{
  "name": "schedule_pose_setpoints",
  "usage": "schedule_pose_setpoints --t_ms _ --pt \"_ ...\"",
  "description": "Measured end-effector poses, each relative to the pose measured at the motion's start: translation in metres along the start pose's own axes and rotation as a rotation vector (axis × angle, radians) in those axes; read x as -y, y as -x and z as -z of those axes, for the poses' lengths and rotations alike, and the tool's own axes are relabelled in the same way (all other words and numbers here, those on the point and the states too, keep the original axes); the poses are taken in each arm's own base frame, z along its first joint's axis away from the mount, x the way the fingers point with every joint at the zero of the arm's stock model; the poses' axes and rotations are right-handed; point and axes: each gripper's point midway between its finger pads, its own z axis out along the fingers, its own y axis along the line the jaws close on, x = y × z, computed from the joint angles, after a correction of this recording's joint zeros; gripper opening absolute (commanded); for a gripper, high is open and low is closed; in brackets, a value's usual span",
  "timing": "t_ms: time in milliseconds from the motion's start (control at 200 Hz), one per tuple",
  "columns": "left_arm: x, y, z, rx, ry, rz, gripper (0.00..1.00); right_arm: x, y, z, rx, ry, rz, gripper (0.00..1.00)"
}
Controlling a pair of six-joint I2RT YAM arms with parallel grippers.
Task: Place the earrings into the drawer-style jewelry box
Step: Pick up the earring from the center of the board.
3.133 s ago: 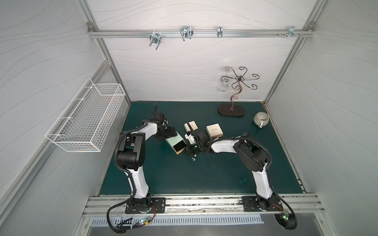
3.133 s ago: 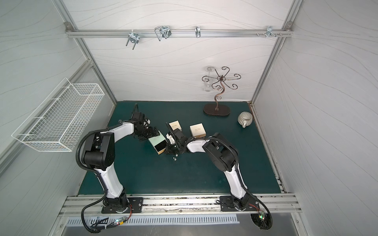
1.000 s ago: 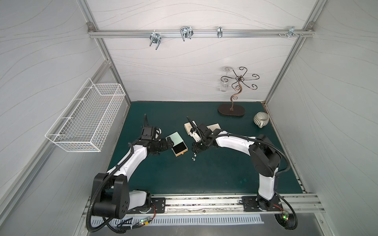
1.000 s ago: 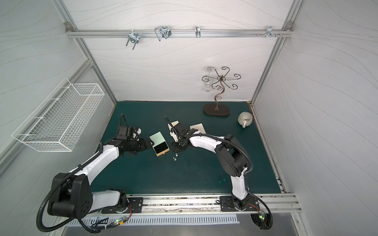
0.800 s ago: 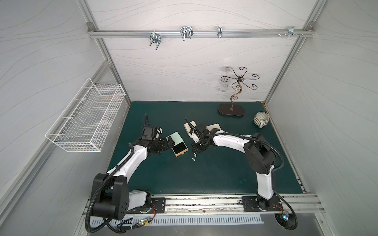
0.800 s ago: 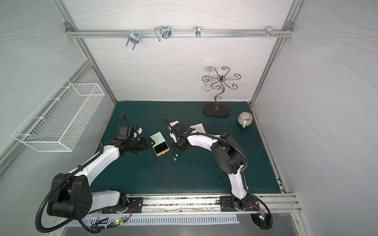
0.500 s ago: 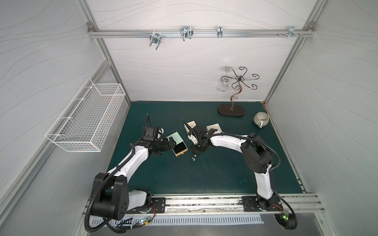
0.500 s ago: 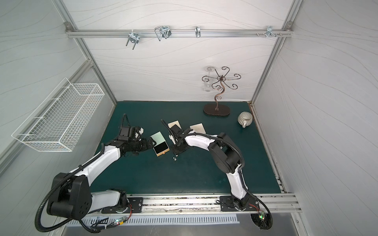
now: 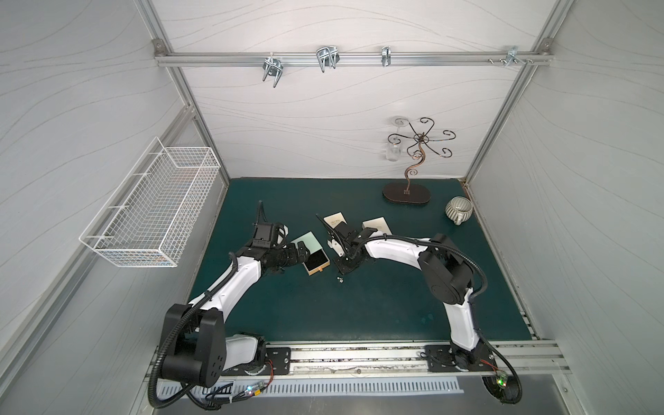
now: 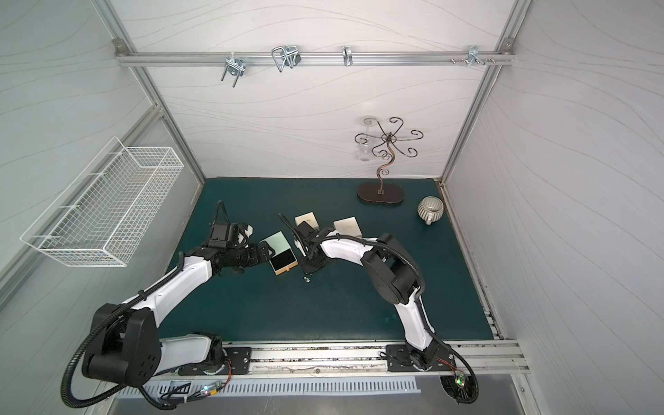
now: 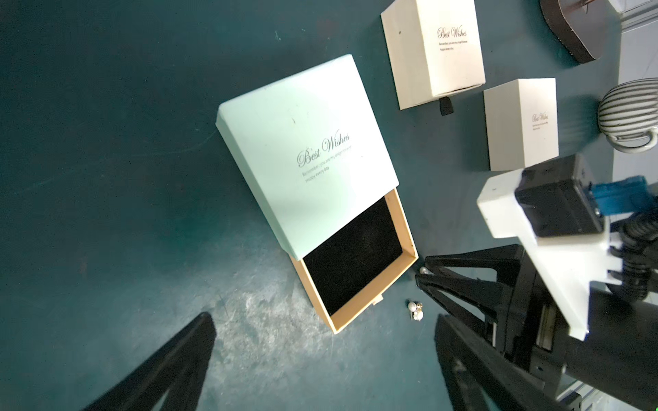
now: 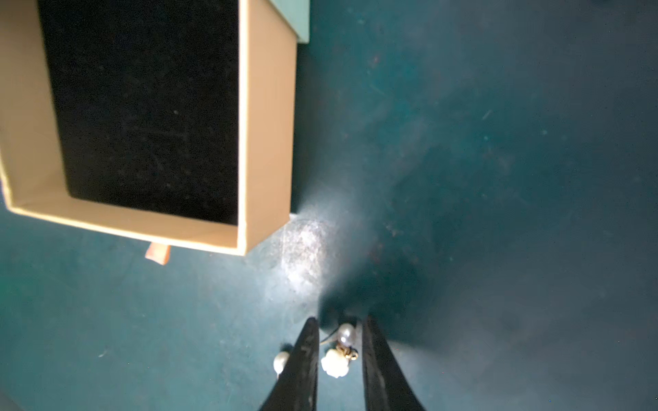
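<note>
Black fingers of the right gripper stand narrowly apart, tips down at the green mat. They straddle a pearl-and-flower cluster of the earrings without visibly pinching it, and one more pearl lies just outside a finger. Just left of them, the drawer-style jewelry box has its tan, black-lined drawer pulled out toward the near side. Beyond the box's left side, the left gripper hovers with jaws wide apart.
</note>
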Motion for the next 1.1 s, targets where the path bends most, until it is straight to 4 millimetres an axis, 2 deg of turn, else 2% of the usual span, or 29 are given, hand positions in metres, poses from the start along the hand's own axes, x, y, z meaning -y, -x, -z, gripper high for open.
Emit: schedule_pose_setpoints --t_ms 575,925,1101 --pt "0.0 0.0 0.0 0.0 0.001 0.0 0.99 0.001 -0.001 -0.001 -0.002 -0.016 0.01 0.1" --pt "-0.001 -0.001 0.0 -0.001 0.004 0.001 0.99 0.0 0.0 0.0 -0.002 0.025 -0.013 0.09" --pt "-0.001 -0.001 0.0 0.0 0.004 0.002 0.99 -0.002 0.002 0.009 0.015 0.043 -0.017 0.09"
